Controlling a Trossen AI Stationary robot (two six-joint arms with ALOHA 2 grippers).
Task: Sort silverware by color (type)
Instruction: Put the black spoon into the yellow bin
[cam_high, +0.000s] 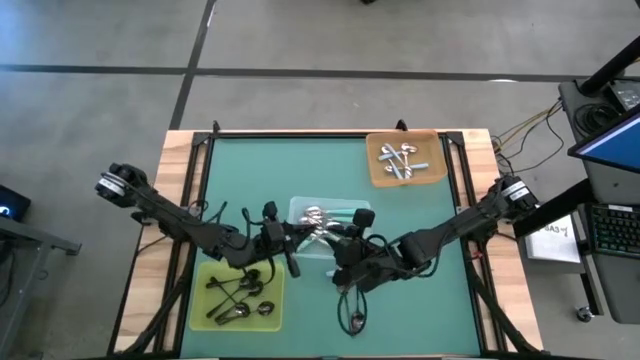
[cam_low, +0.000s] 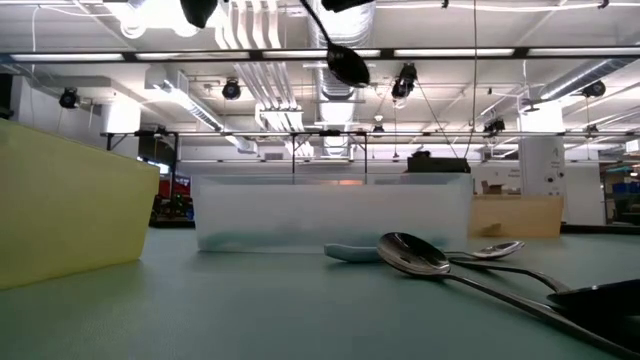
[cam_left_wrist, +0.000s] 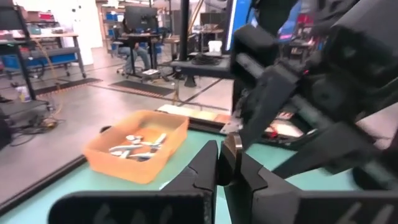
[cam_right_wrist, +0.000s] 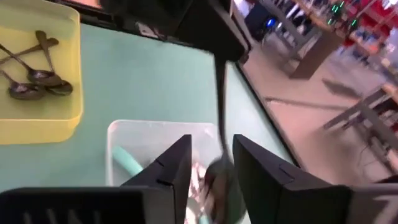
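Observation:
A dark spoon (cam_low: 346, 64) hangs in the air between my two grippers, over the clear tray (cam_high: 300, 212) that holds teal-handled spoons (cam_high: 340, 214). My left gripper (cam_left_wrist: 224, 167) is shut on the spoon. My right gripper (cam_right_wrist: 211, 163) faces it, open, with the spoon's bowl (cam_right_wrist: 217, 180) between its fingers; I cannot tell whether they touch it. Dark spoons (cam_high: 240, 292) lie in the yellow-green tray (cam_high: 205, 270). Silver spoons (cam_high: 400, 160) lie in the orange tray (cam_high: 432, 150). A few spoons (cam_low: 415, 256) lie flat on the mat near its near edge. My left gripper pinches the dark spoon by its handle end (cam_left_wrist: 231, 149) between both fingers. The spoon is lifted clear of the table. Its handle (cam_right_wrist: 219, 106) runs from my left gripper toward my right one, and the bowl hangs lowest in the low view.
The three trays ring the middle of the green mat (cam_high: 250, 180): orange at the far right, clear in the middle, yellow-green at the near left. Both arms meet close together over the clear tray. Beyond the table, a person sits at a desk (cam_left_wrist: 134, 25).

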